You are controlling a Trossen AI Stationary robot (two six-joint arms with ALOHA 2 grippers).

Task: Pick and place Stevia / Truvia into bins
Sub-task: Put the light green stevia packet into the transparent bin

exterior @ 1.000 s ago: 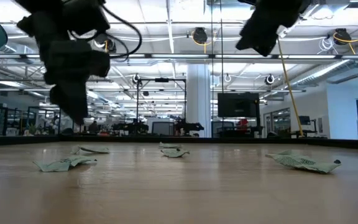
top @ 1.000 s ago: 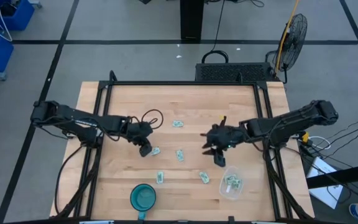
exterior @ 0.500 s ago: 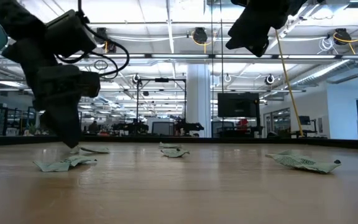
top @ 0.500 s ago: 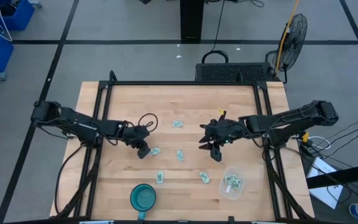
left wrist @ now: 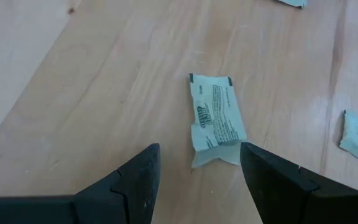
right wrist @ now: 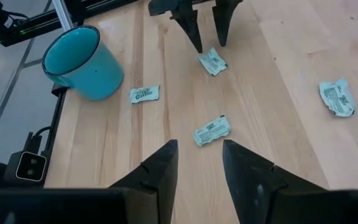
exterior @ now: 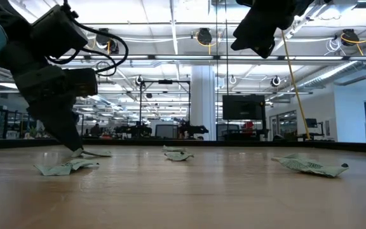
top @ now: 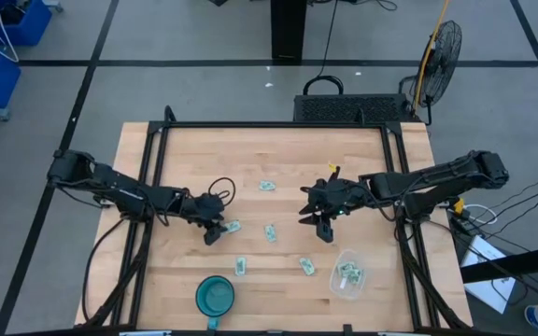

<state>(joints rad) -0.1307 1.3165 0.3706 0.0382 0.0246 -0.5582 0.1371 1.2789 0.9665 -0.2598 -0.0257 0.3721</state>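
One green-printed sachet, writing unreadable, lies between the left gripper's spread fingers.

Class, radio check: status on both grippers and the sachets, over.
Left gripper open, low over a sachet. Right gripper open, empty, raised mid-table. Some sachets already in the clear bin. Nothing in the way.

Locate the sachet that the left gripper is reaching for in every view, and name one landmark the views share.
High view: the sachet lies just right of the left gripper.
Low view: at left, at the gripper's tip.
Left wrist view: centre, between the open fingers.
Right wrist view: near the top.
Shared landmark: the teal cup, in the high and right wrist views.
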